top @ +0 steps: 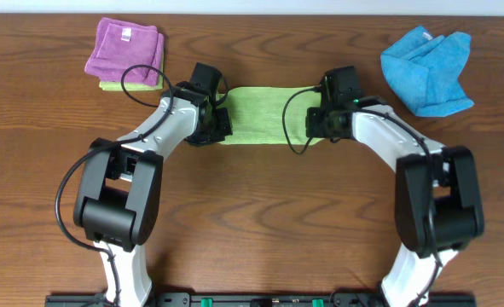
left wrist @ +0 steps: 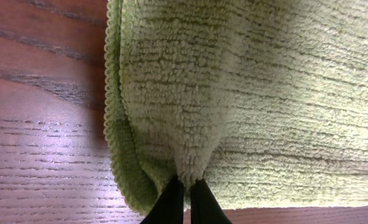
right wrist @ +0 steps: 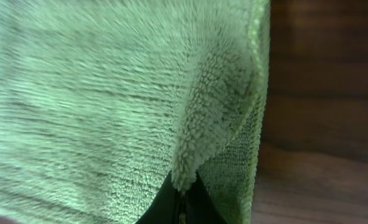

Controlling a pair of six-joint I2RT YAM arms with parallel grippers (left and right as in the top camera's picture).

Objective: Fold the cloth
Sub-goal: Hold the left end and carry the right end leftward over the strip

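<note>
The lime-green cloth (top: 264, 115) lies as a folded strip across the middle of the table, between the two arms. My left gripper (top: 218, 128) sits at its left end, shut on a pinched ridge of the cloth (left wrist: 233, 106); the black fingertips (left wrist: 171, 202) meet at the pile. My right gripper (top: 317, 126) is at the right end, shut on a raised fold of the cloth (right wrist: 109, 93), with its fingertips (right wrist: 165, 205) pressed together under the tuft. The cloth's layered edge shows beside each grip.
A purple cloth (top: 125, 49) lies folded at the back left on top of a yellow-green one (top: 115, 84). A bright blue cloth (top: 428, 68) lies crumpled at the back right. Dark wooden table (top: 260, 222) spreads in front.
</note>
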